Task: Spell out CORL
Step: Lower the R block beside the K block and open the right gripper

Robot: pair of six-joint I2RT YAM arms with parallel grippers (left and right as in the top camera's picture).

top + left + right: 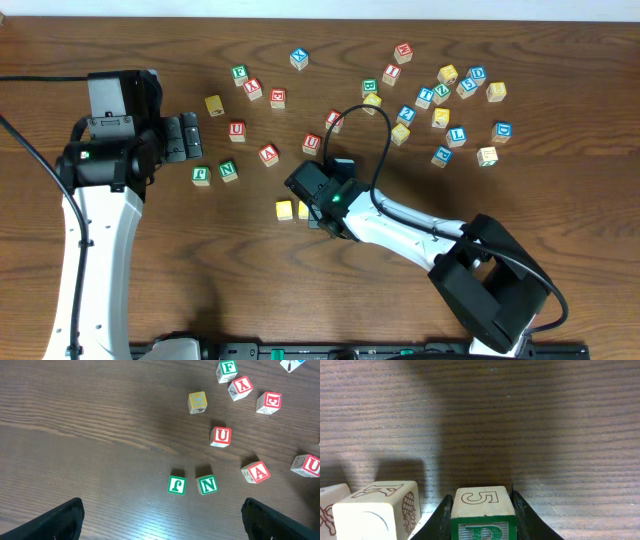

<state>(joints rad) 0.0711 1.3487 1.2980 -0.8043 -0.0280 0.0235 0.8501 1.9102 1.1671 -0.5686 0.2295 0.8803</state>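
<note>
Left fingers (60, 522) spread, right fingers (522, 517) clamped

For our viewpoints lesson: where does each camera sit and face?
Overhead: above the table, facing down on letter cubes; left arm and right arm show.
Left wrist: on the left arm, facing down; open left fingers show below the green N cube.
Right wrist: low, facing down at the table; right fingers clamp a green-lettered cube.
Shared: overhead and left wrist both show the green N cube.

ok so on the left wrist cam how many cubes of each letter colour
green-lettered cubes: 3
red-lettered cubes: 5
yellow-faced cube: 1
blue-marked cube, cut off at the edge: 1
total: 10
</note>
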